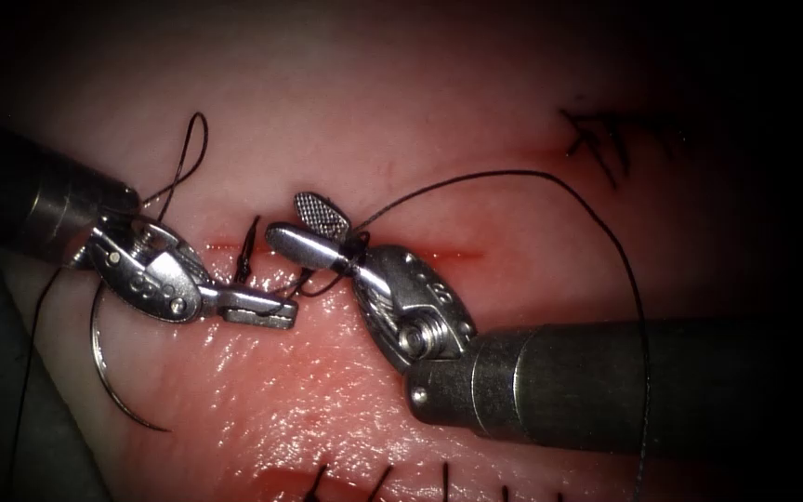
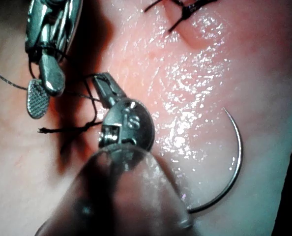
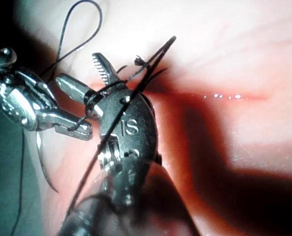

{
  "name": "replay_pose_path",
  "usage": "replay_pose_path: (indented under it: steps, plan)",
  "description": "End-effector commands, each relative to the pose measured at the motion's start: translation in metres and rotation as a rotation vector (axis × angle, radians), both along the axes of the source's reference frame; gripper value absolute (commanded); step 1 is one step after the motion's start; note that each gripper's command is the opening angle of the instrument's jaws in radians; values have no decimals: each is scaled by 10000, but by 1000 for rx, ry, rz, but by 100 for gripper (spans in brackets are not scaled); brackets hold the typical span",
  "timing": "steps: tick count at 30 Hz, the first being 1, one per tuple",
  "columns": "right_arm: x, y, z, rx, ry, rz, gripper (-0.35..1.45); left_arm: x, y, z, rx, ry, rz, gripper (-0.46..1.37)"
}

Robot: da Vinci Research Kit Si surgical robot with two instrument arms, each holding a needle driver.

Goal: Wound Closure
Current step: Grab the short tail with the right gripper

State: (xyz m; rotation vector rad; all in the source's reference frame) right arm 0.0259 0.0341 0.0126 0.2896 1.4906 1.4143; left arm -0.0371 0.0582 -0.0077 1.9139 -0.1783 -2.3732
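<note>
Tissue (image 1: 355,102): pale pink pork belly, wet and glistening toward the lower middle of the endoscope view.
Cut (image 1: 462,253): a thin red line running across the centre of the frame, red fluid (image 1: 309,372) spreading below it.
Needle (image 1: 109,376): curved steel, lying free on the tissue at lower left, not in the tissue, held by neither tool.
Thread (image 1: 606,228): dark, arcing from frame centre out to the right edge and down; a small loop stands at upper left.
Cut end of thread (image 1: 245,251): short dark tail upright at the cut, left of centre.
Earlier stitches (image 1: 597,139): dark knots at upper right.
</note>
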Motion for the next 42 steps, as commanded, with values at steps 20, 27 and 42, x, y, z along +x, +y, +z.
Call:
replay_pose_path:
  steps: [20,27,42]
  plan:
    - [0,-8,-9,-4,4,-9,48,9,4,8,261,-106,-130,-35]
    - [-2,-11,-12,-9,4,-13,47,17,5,28,355,-99,-199,-35]
    - [-4,-14,-12,-11,6,-17,46,39,9,31,448,-242,-321,-35]
